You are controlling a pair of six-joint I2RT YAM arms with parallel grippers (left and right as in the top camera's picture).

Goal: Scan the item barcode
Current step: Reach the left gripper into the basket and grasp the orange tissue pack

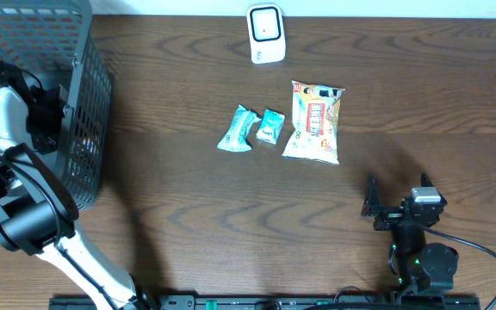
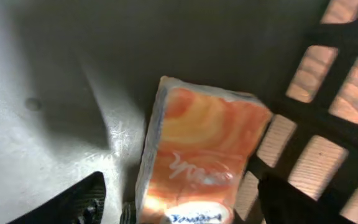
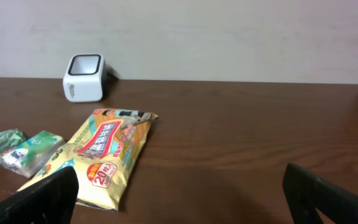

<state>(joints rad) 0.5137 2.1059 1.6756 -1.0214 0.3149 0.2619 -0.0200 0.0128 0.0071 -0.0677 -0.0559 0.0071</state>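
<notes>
- Orange-and-white soft plastic packet (image 2: 197,155): lies on the grey floor of the dark wire-mesh basket (image 1: 84,95), against its mesh wall. The basket stands at the far left corner of the brown wooden bench (image 1: 188,215).
- Left gripper (image 2: 180,180): fingers spread either side of the packet, with a gap on one side.
- Right gripper (image 3: 180,186): spread wide and holding nothing, near the bench's near right edge.
- White box-shaped barcode scanner (image 1: 266,33): middle of the far edge.
- Yellow snack bag (image 1: 314,122) and two teal sachets (image 1: 238,129): bench centre.
</notes>
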